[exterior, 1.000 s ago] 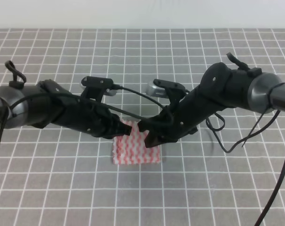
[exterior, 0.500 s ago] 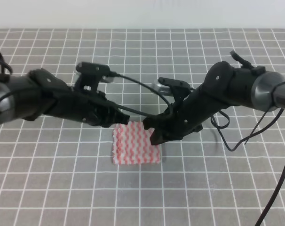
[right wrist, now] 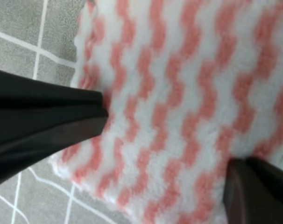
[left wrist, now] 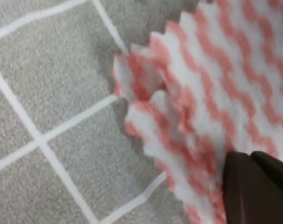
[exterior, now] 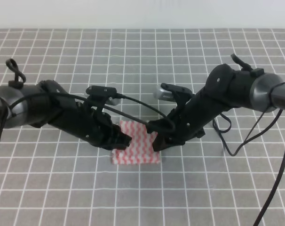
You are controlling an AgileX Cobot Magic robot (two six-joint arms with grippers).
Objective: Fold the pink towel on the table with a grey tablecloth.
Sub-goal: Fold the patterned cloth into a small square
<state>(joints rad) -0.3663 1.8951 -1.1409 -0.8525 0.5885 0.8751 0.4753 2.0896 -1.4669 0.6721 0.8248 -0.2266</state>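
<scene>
We see the pink towel (exterior: 136, 149) lying near the middle of the table with a grey tablecloth (exterior: 53, 188), the two black arms meeting over it from either side. The left gripper (exterior: 124, 140) sits at the towel's left edge and the right gripper (exterior: 157, 141) at its right edge, both low against the cloth in the high view.

From the left wrist camera we look down on a jagged, rumpled corner of the towel (left wrist: 188, 107) with its edge curled up off the grey cloth (left wrist: 48, 74); one dark fingertip (left wrist: 256, 186) shows at the lower right, pressed against the fabric. We cannot tell from this whether the left jaws are apart or clamped.

From the right wrist camera the towel (right wrist: 179, 102) fills the frame. One dark finger (right wrist: 43, 126) lies across the left side with its tip on the stripes, and the other (right wrist: 258, 191) shows at the lower right; the two stand wide apart with the cloth spread between them, so the right jaws are parted. White grid lines of the tablecloth (right wrist: 20, 28) show at the left.
</scene>
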